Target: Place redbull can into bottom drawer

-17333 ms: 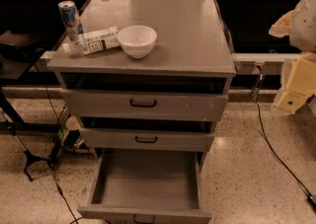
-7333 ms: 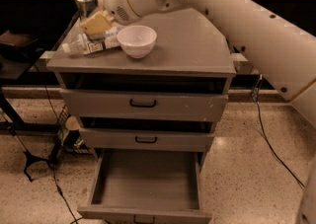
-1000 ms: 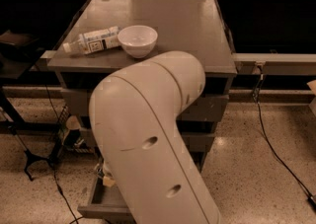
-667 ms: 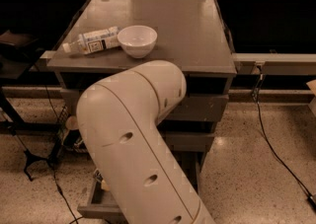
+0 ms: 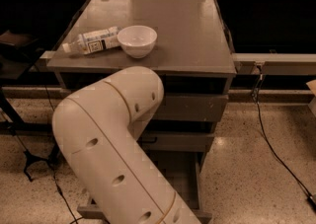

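Cream arm (image 5: 111, 144) blocks your view: gripper, redbull can hidden behind it, presumably over open bottom drawer (image 5: 190, 181); grip state cannot tell.

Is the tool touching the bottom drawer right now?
Cannot tell. In the camera view the arm covers the tool, hidden behind it, and most of the bottom drawer.

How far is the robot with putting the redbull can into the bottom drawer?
Done: the bottom drawer is open, and the cabinet top holds only the bottle and the bowl, no redbull can. In hand: the arm bends down before the drawers, hiding the gripper and can. Left: the can resting in the drawer is not yet seen.
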You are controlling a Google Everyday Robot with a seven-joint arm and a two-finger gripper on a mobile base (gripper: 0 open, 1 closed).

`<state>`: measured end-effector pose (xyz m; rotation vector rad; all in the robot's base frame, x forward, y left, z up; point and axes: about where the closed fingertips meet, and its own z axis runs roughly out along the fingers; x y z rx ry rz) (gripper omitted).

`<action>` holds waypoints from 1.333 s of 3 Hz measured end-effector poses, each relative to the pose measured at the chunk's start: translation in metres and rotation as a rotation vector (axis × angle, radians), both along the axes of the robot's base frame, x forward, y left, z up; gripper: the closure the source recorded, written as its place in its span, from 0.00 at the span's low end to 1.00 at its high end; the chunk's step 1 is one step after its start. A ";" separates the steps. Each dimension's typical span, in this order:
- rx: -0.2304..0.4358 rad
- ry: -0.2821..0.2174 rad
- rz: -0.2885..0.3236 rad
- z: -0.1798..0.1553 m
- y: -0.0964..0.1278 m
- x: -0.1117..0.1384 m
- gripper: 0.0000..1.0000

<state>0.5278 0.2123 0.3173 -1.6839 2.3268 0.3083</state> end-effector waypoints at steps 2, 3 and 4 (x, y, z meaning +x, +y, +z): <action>-0.036 0.031 -0.033 -0.052 0.004 -0.006 1.00; -0.055 0.045 -0.054 -0.076 0.006 -0.010 1.00; -0.067 0.043 -0.086 -0.088 0.006 -0.009 0.83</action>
